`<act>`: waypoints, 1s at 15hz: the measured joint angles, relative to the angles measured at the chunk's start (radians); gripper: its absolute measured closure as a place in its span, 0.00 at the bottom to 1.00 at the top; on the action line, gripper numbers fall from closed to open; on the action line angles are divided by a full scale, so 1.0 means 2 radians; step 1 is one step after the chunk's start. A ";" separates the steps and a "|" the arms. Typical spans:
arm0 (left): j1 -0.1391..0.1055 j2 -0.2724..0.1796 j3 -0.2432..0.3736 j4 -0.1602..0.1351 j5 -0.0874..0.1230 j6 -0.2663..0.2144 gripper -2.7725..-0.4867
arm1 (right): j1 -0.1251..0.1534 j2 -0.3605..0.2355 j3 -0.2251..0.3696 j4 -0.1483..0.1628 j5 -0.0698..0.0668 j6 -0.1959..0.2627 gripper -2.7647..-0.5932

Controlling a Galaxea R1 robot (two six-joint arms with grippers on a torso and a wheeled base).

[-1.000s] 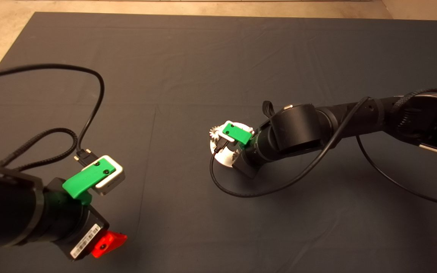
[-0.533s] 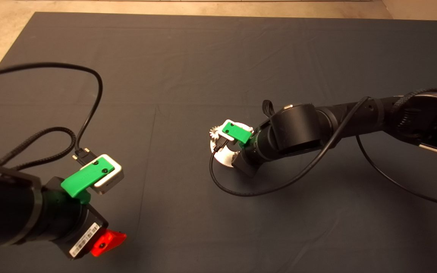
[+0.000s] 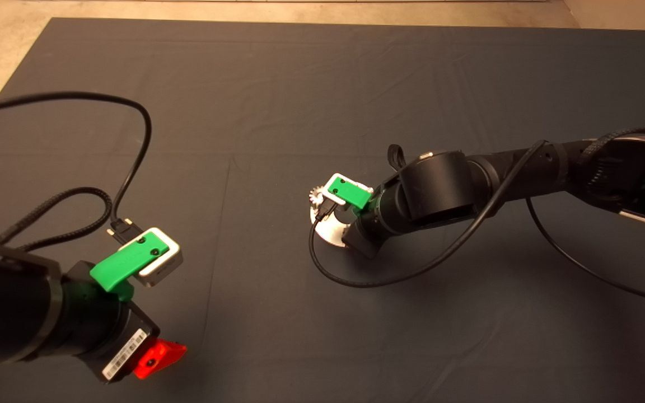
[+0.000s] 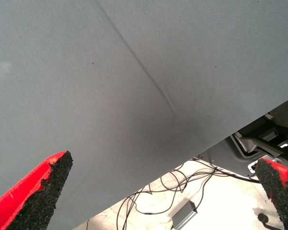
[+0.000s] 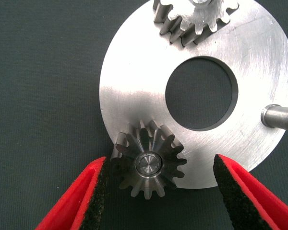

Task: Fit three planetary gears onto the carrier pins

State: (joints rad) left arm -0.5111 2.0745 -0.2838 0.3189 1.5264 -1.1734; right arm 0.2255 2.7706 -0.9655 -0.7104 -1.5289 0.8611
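Lying near the middle of the wide dark grey mat (image 3: 322,84): a flat round silver metal disc with a centre hole (image 5: 134,76), also showing in the head view (image 3: 331,232), with bare mat stretching well clear on every side and pale floor only past the far edge.

Sitting on a stud at the disc's rim: a small dark steel toothed gear with a shiny face (image 5: 149,165), its teeth overhanging the edge, the stud's silvery end (image 5: 148,164) showing through its centre hole. Sitting on another stud across the centre hole: a second toothed steel gear (image 5: 194,19), partly cut off by the frame and glinting in the head view (image 3: 316,195). Standing bare beside the hole: a third short silvery pin (image 5: 280,117).

Hovering over the near gear: the right green gripper with red fingers (image 5: 158,191), partly open and holding nothing, one black pad (image 5: 98,191) just beside or touching the teeth, the other well apart over the disc edge; lots of free room on that side.

Waiting at the lower left of the mat: the left gripper (image 4: 163,191), spread wide and empty, near the mat's edge with cables on the floor beyond.

Compared with half a second ago: right wrist sitting slightly further from the viewer, uncovering more of the disc; left arm unchanged.
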 joint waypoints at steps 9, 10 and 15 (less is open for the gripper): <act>0.000 -0.012 0.000 0.000 0.000 0.001 0.00 | 0.036 -0.001 0.000 0.033 0.001 0.000 0.35; 0.000 -0.014 0.000 0.000 0.000 0.001 0.00 | 0.044 -0.005 0.000 0.043 0.001 0.000 0.33; -0.002 -0.017 0.000 0.000 0.000 0.002 0.00 | 0.065 -0.051 -0.001 0.068 0.001 -0.001 0.20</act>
State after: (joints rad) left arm -0.5155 2.0411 -0.2843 0.3189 1.5260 -1.1700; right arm 0.3553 2.6681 -0.9668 -0.5748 -1.5268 0.8596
